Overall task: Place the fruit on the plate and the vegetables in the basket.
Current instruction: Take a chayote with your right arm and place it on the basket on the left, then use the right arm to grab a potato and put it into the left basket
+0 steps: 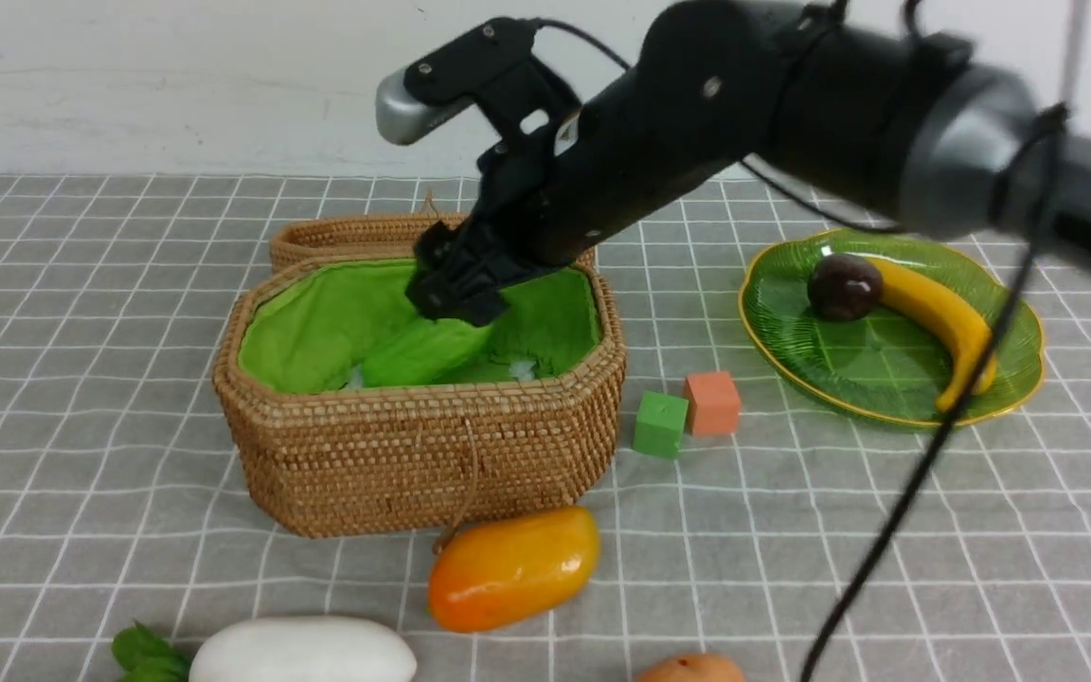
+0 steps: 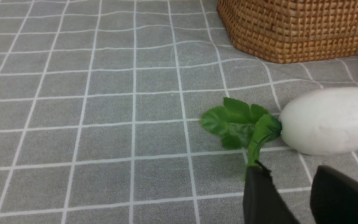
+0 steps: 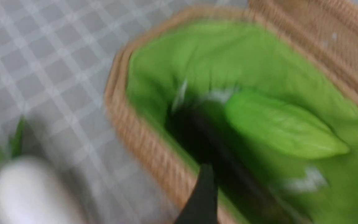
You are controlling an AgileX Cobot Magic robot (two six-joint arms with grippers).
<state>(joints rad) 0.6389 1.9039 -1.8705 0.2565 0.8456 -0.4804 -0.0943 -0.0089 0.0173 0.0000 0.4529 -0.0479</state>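
Note:
My right gripper (image 1: pixel 456 289) is above the woven basket (image 1: pixel 432 455) with its jaws wide apart and nothing between them (image 3: pixel 289 174). In the blurred right wrist view a pale-green gourd (image 3: pixel 286 127) and a dark eggplant (image 3: pixel 225 161) lie on the green lining. The green plate (image 1: pixel 792 355) at the right holds the plum (image 1: pixel 844 286) and the banana (image 1: pixel 938 317). The mango (image 1: pixel 512 566) lies in front of the basket. My left gripper (image 2: pixel 291 174) hovers open beside the white radish (image 2: pixel 331 119) and its leaves (image 2: pixel 238 123). The potato (image 1: pixel 692 669) shows at the bottom edge.
A green cube (image 1: pixel 660 424) and an orange cube (image 1: pixel 712 403) sit between the basket and the plate. The basket's lid (image 1: pixel 356 237) lies open behind it. The right arm's cable (image 1: pixel 896 530) hangs across the plate's near side.

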